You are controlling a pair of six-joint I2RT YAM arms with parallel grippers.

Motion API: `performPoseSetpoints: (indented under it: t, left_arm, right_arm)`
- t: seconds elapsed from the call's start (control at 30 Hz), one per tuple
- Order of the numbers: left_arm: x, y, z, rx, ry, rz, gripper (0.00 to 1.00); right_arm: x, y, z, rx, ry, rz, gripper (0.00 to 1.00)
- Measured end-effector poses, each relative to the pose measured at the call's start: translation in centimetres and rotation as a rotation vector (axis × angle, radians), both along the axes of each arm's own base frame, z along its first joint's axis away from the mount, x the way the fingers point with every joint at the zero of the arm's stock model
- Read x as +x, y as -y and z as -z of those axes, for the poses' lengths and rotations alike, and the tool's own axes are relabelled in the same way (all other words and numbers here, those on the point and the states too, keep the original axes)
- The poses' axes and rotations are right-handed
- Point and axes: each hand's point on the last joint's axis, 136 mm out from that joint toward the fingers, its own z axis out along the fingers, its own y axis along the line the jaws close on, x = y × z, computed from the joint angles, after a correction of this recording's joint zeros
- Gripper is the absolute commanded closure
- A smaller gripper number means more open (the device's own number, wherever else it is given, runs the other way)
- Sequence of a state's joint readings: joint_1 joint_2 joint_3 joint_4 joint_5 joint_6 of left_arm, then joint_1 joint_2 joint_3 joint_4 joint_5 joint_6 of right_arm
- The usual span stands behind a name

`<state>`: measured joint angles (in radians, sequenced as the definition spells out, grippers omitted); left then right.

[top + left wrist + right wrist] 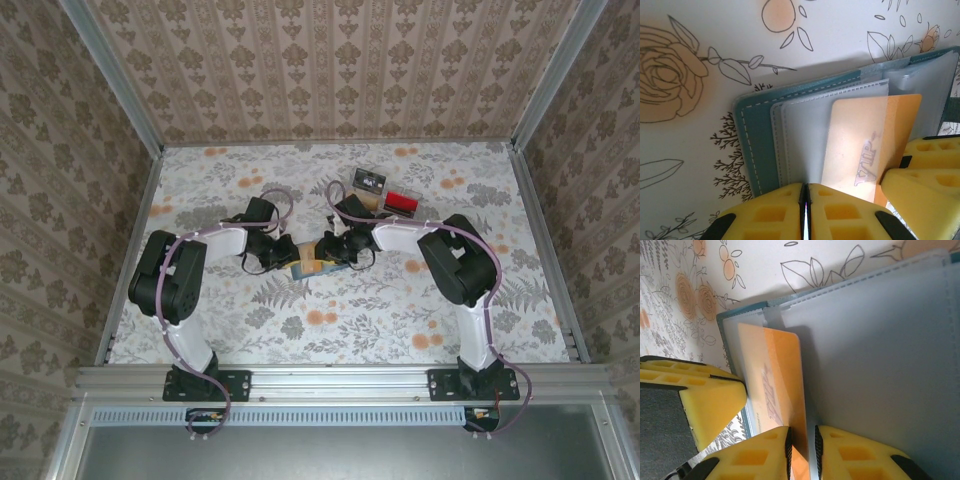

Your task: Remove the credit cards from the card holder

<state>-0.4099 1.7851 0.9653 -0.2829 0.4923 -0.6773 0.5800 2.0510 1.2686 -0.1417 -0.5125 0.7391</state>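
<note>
1. Two claws are on one small thing. The card holder (752,130) lies open about the middle of the table (400,320), and both arms meet over it.
2. The left gripper (805,210) has its fingers pressed almost together on the edge of the holder's frosted sleeves (800,135), apparently pinning it down. The right gripper (801,450) is partly open around the edge of the orange card (785,370), which sits partly out of its sleeve.
3. The right claw has only the card's rim between its fingers. A pull off the sleeve's line would likely bind the card, and it could slip from the pads.
4. If the left hold is weak, the whole holder may drag along with the card instead of giving it up.
5. The two sets of yellow fingers sit just beside each other, so a small sideways drift could knock them together.
6. I cannot tell whether a second, pale card lies inside the frosted sleeves.
7. A clear tray (368,182) and a red block (402,201) stand toward the far edge, well apart from the holder. They probably won't hinder the pull.
</note>
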Motion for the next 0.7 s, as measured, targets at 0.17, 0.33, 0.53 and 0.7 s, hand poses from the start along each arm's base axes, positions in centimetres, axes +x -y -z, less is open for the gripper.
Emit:
performPoseSetpoints:
  t: [0.17,0.33,0.53,0.7]
  left_arm:
    - [0.0,-0.2,0.1,0.0,-0.003,-0.005,0.87]
    - [0.1,-0.3,0.1,0.001,0.0,-0.003,0.83]
    - [0.2,-0.4,0.1,0.001,0.007,0.003,0.83]
    - [0.2,-0.5,0.0,-0.003,0.005,0.0,0.83]
  right_arm:
    - [0.4,-0.6,-0.3,0.038,0.013,-0.003,0.86]
    - [0.9,-0.7,-0.8,0.064,0.029,0.003,0.94]
    - [1.1,1.0,-1.4,0.033,0.068,0.03,0.96]
    - [1.4,3.2,-2.0,-0.003,0.105,0.068,0.97]
